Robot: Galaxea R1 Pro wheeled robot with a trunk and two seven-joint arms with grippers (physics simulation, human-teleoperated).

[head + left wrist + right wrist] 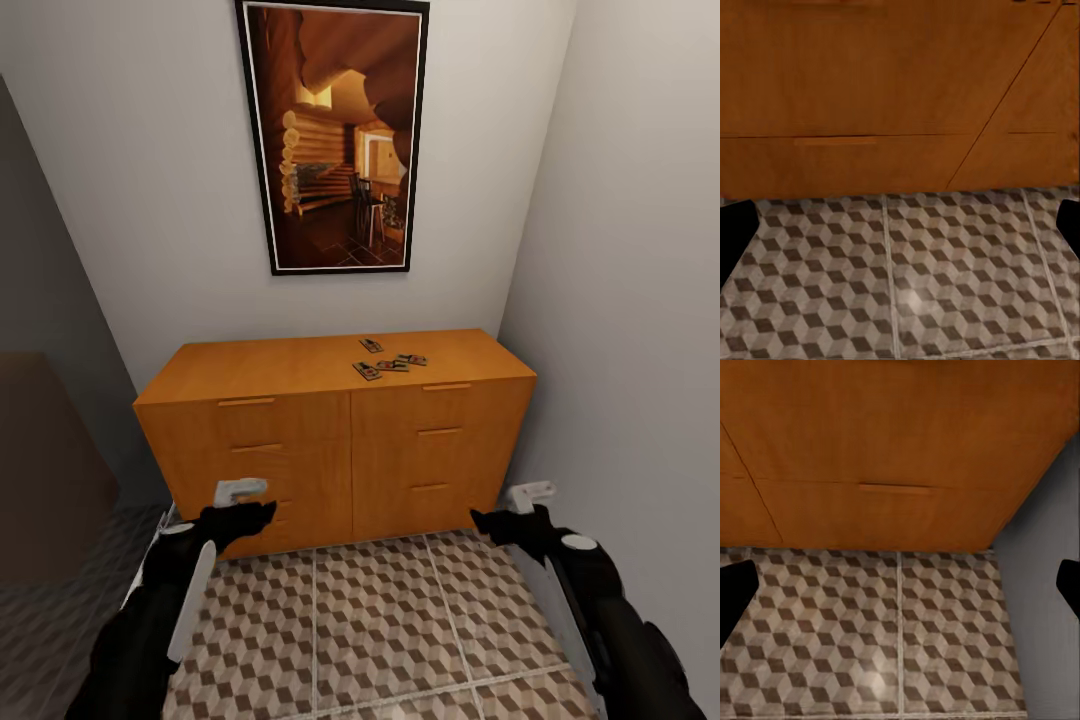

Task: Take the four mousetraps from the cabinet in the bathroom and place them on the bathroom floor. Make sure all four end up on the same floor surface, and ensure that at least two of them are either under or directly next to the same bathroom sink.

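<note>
Still short of any pickup, both grippers open and empty; next, reaching toward mousetraps at one o'clock atop cabinet.

Open air above the cabinet top; side walls hem both arms
</note>
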